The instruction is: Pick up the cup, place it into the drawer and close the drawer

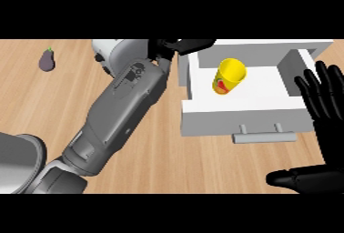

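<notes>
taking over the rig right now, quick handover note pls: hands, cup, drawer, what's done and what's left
Left hand: by the drawer's far left corner, off the cup; whether it is open or shut is not clear.
Right hand: open, resting at the view's right edge, fingers up, holding nothing.
Cup: yellow, inside the drawer; neither hand touches it.
Done: the cup is in the drawer.
Left: the drawer stands pulled out and needs pushing shut, probably at its front or the handle.
</notes>
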Robot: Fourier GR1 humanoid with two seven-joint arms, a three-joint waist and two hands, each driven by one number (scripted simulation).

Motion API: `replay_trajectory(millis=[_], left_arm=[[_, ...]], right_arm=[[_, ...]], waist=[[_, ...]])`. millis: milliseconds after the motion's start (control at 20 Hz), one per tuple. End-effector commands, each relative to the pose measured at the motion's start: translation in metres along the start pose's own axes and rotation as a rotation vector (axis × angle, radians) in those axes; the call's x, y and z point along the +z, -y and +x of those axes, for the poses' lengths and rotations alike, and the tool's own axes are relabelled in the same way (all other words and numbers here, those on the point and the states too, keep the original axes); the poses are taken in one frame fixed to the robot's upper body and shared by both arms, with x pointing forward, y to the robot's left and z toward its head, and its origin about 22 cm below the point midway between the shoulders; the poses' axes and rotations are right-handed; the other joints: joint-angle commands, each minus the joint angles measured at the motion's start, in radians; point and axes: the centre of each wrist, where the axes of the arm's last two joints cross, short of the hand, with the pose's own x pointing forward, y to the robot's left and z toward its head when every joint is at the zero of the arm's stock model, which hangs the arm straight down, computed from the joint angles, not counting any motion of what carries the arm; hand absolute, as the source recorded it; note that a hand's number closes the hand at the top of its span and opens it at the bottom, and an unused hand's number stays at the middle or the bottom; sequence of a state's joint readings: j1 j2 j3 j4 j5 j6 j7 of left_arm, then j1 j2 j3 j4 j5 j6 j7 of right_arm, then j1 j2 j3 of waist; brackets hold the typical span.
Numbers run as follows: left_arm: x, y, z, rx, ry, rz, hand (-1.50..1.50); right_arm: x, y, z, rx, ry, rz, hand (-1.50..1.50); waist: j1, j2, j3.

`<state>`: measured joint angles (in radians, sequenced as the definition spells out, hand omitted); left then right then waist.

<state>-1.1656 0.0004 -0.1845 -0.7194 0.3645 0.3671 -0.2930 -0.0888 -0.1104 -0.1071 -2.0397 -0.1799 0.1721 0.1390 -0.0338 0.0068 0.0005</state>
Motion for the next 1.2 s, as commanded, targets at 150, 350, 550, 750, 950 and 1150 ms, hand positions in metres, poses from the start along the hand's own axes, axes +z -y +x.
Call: replay_trajectory(millis=[150, 350, 550, 750, 950, 1150], left_arm=[[-0.013, 0.009, -0.007, -0.027, -0.049, -0.013, 1.50], [-0.003, 0.012, -0.023, -0.091, -0.074, -0.009, 1.50], [0.001, 0.014, -0.031, -0.147, -0.083, -0.037, 1.50], [0.000, 0.018, -0.030, -0.189, -0.110, -0.049, 1.50], [0.004, 0.026, -0.032, -0.290, -0.121, -0.078, 1.50], [0.007, 0.027, -0.035, -0.319, -0.117, -0.063, -1.50]], right_arm=[[-0.007, 0.008, -0.003, 0.004, 0.002, -0.003, -1.50], [-0.007, 0.000, -0.004, -0.006, 0.020, 0.045, -1.50], [-0.009, -0.013, 0.007, -0.025, 0.026, 0.058, -1.50], [-0.012, -0.015, -0.005, -0.040, 0.024, 0.058, -1.50], [-0.016, -0.012, -0.007, -0.038, 0.030, 0.069, -1.50], [-0.021, -0.020, -0.012, -0.054, 0.045, 0.067, -1.50]], waist=[[-0.019, 0.006, 0.000], [-0.037, 0.009, 0.001], [-0.064, 0.014, 0.001], [-0.063, 0.017, 0.001], [-0.072, 0.017, 0.002], [-0.083, 0.023, 0.002]])
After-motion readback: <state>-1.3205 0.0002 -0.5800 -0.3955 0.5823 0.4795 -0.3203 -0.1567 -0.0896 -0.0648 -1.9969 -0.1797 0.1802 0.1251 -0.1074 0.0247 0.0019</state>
